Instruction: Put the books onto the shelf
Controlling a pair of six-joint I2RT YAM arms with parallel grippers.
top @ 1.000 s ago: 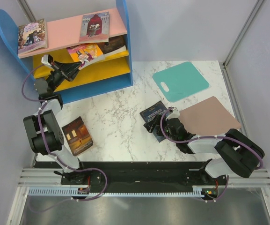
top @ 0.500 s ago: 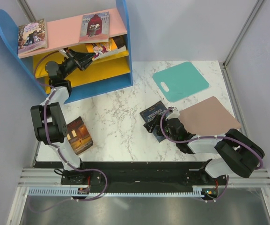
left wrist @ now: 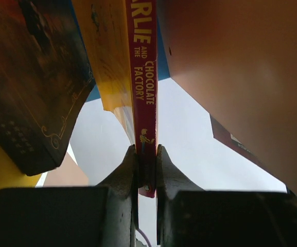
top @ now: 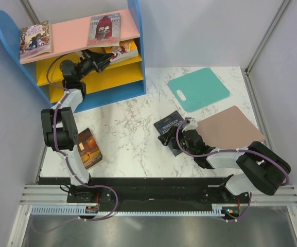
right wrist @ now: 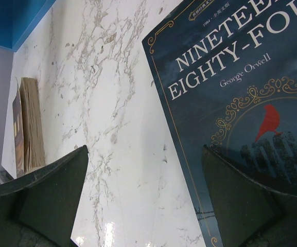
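Gripping the Roald Dahl book (left wrist: 143, 77) by the foot of its red spine, with the left tool (left wrist: 146, 170) closed down narrow on it, up inside the shelf (top: 137, 46), under the pink top board (top: 68, 33) and above the yellow boards (top: 112, 77). Risks jamming a corner against the pink board close alongside, or riding over the dark book (left wrist: 30, 77) already in that tier and shoving it. Risks the thin paperback sagging or twisting out of so small a pinch. Could also slide out over the front lip if let go too near the edge.

Holds nothing in the right tool (right wrist: 144, 154): spread wide, low over the desk (right wrist: 112, 103), straddling the edge of the Nineteen Eighty-Four book (right wrist: 241, 77). Might skid that flat cover along the marble rather than lift it.

On the pink board: a purple-covered book (top: 35, 40) and a dark red book (top: 104, 29), lying flat and well apart. Not yet shelved, on the desk: the navy one and a brown-orange book (top: 86, 149).
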